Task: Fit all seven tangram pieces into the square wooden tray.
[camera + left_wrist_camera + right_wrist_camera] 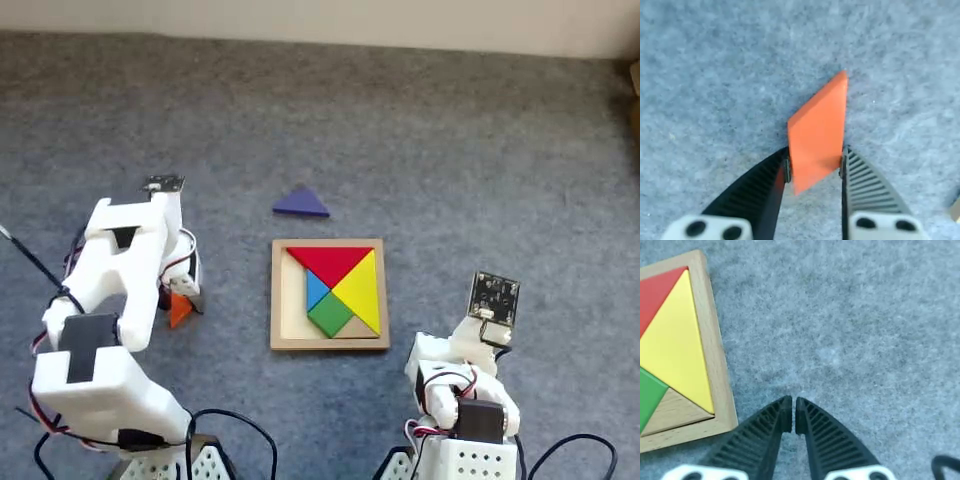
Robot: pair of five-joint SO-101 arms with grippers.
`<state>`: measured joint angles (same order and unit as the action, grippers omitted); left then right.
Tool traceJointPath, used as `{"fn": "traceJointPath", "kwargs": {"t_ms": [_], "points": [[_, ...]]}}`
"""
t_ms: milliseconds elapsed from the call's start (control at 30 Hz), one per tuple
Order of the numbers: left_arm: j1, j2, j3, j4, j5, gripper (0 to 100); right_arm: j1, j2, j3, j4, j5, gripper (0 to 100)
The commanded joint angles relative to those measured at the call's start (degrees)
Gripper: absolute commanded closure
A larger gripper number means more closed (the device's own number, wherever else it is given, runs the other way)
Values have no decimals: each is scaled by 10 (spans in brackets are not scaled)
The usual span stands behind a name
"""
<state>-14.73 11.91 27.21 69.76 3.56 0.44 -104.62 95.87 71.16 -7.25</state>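
Note:
The square wooden tray (276,300) lies mid-table holding a red triangle (328,262), a yellow triangle (362,295), a small blue triangle, a small wood-coloured triangle and a green square (329,314). A purple triangle (300,203) lies on the carpet beyond the tray. Left of the tray, my left gripper (815,167) is shut on an orange parallelogram (819,131), also seen as the orange piece (179,309) under the left arm. My right gripper (793,412) is shut on nothing over bare carpet, just off the tray's (720,385) near right corner.
Grey carpet covers the table. Bare wood shows in the tray's left strip (291,305), and a small wood-coloured triangle fills the near right corner (672,412). Cables (240,425) trail at the arm bases along the near edge.

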Motion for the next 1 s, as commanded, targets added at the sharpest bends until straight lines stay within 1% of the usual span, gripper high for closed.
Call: {"fn": "traceJointPath", "kwargs": {"t_ms": [0,133,267,400,467,533,667,767,867,967], "points": [[16,2,-29,-4,0,853,-6,-13,78,5,4,965],[29,-1,-31,-4,-1,849,-6,-13,78,5,4,965],[29,-44,-28,1,-3,844,-6,-13,78,5,4,965],[29,-90,-1,-4,1,753,-6,-13,78,5,4,965],[26,-116,17,-4,1,729,-6,-13,78,5,4,965],[24,-144,35,-9,1,745,-6,-13,78,5,4,965],[22,-197,90,-55,1,758,-6,-13,78,5,4,965],[-25,-217,110,-80,2,761,-6,-13,78,5,4,965],[-69,-203,113,-94,2,761,-6,-13,78,5,4,965],[-72,-170,102,-91,1,761,-6,-13,78,5,4,965]]}}
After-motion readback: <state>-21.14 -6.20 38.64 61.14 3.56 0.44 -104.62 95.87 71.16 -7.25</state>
